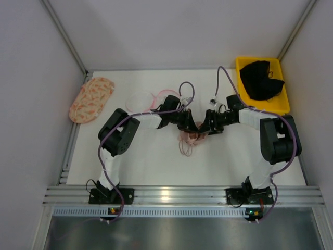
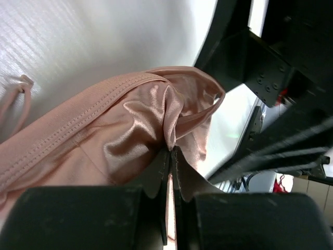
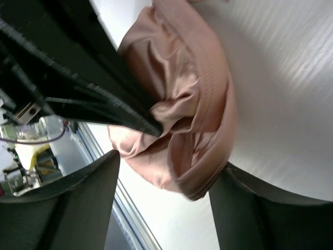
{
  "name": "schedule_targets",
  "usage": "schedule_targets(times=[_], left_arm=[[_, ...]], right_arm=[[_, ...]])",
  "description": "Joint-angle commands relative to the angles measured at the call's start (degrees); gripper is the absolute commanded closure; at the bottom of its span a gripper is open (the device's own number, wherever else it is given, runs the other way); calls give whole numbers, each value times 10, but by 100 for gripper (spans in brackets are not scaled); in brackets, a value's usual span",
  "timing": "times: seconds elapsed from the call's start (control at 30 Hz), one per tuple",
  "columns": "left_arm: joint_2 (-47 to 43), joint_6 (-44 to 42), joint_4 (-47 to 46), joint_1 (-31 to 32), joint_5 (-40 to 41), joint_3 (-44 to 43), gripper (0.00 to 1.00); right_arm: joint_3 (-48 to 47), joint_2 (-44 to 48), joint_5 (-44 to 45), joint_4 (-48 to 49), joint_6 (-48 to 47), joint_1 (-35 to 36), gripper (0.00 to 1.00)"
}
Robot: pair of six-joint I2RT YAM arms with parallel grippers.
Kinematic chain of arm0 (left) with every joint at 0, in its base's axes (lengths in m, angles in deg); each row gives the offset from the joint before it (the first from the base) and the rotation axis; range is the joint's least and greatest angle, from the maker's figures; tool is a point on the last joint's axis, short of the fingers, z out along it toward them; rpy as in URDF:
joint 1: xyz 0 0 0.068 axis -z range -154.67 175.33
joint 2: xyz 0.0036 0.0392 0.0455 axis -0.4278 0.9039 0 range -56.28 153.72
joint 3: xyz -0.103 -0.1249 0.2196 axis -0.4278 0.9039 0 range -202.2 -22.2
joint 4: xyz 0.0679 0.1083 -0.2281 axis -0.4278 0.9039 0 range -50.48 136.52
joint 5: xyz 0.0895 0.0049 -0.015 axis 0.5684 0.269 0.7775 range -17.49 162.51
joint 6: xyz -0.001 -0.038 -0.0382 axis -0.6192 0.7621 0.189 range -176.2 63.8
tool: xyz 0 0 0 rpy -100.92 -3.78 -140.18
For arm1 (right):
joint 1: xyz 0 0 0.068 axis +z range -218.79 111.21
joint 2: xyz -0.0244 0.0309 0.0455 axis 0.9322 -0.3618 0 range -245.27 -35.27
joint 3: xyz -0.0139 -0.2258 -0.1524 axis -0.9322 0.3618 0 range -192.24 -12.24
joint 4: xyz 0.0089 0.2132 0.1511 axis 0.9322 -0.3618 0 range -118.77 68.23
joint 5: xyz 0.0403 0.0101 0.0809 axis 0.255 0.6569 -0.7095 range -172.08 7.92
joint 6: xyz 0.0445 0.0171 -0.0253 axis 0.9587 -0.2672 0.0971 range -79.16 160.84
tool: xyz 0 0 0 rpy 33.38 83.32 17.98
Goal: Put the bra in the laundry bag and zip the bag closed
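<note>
The pale pink bra [image 1: 190, 139] hangs bunched over the table's middle, thin straps trailing toward the near edge. My left gripper [image 1: 191, 126] is shut on a fold of it; in the left wrist view the jaws [image 2: 173, 151] meet tightly on the satin fabric [image 2: 104, 140]. Facing it from the right, my right gripper [image 1: 206, 126] is open. In the right wrist view its fingers [image 3: 78, 203] stand wide apart and the bra [image 3: 182, 104] hangs between them, its hem against the right-hand finger. The laundry bag [image 1: 141, 100], faint mesh with a pink rim, lies behind the left arm.
A peach patterned oval fabric piece [image 1: 92, 99] lies at the table's far left edge. A yellow bin [image 1: 244, 63] at the far right holds a black garment [image 1: 263, 79]. Grey walls close in on both sides. An aluminium rail [image 1: 171, 195] runs along the near edge.
</note>
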Motion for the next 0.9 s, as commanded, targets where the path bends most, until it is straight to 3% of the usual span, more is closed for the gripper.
schedule_targets(times=[0.0,0.17,0.47,0.57,0.67,0.77,0.87], left_arm=[[11,23,-60,-1,-4,-13,100],[24,56,-80,-2,-6,-26,100],[38,118,-118,2,-20,-41,100],[35,118,-119,5,-24,-37,100],[32,120,-118,5,-32,-30,100],[28,116,-118,5,-33,-21,98],[12,107,-118,3,-25,-11,83]], right_arm=[[-5,42,-31,-32,-44,3,32],[-4,40,-30,-13,1,3,24],[5,7,-19,60,63,21,26],[9,3,-9,75,75,22,32],[11,-8,-1,82,79,22,44],[16,-17,4,95,86,23,73],[16,-19,5,102,90,22,88]])
